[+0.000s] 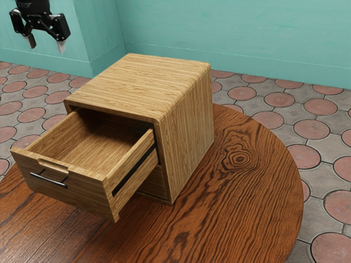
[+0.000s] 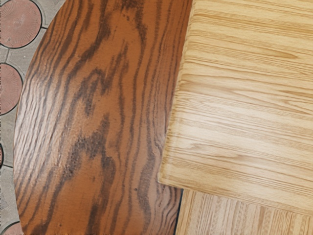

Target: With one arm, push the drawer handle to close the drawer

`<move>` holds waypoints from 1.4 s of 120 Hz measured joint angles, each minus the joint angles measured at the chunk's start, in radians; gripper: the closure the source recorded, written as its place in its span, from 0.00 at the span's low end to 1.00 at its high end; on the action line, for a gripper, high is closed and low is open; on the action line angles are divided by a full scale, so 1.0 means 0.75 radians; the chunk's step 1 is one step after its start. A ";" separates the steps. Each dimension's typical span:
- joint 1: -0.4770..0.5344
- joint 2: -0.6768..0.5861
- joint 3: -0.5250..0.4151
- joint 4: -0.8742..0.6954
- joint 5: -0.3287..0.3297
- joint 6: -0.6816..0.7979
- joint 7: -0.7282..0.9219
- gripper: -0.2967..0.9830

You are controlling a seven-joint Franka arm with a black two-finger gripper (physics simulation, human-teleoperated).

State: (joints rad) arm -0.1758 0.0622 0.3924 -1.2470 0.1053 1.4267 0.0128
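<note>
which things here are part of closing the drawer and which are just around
Part of the job:
- open drawer
- its handle
- wooden cabinet
- gripper, fingers apart

Just around:
- round table, only as support
- tiled floor
- teal wall

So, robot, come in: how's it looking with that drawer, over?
Tool open, up in the air, not touching the handle. Drawer well out of its cabinet, still to be closed. Nothing seen blocking the handle.
</note>
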 joint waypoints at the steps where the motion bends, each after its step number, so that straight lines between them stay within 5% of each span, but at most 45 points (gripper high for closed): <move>1: 0.000 0.000 0.000 0.000 0.000 0.000 0.000 0.25; 22: 0.031 -0.024 -0.001 0.034 -0.001 -0.013 0.002 0.25; 39: 0.025 -0.256 -0.108 0.199 -0.003 -0.058 0.004 0.24; 72: -0.140 -0.256 -0.150 0.089 -0.023 -0.131 0.031 0.25; 80: -0.156 -0.430 -0.165 -0.224 -0.020 -0.109 0.032 0.25; 93: 0.046 -0.966 -0.341 -1.055 -0.027 0.085 0.003 0.25; 109: 0.136 -1.221 -0.445 -1.580 -0.118 0.238 -0.038 0.25; 131: 0.197 -1.241 -0.588 -1.744 -0.191 0.356 -0.089 0.25; 156: 0.281 -1.220 -0.607 -1.875 -0.203 0.455 -0.127 0.25; 168: 0.279 -1.222 -0.607 -1.885 -0.200 0.489 -0.141 0.42</move>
State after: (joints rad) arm 0.0333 -0.8544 -0.0632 -2.6606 -0.0451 1.7935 -0.0932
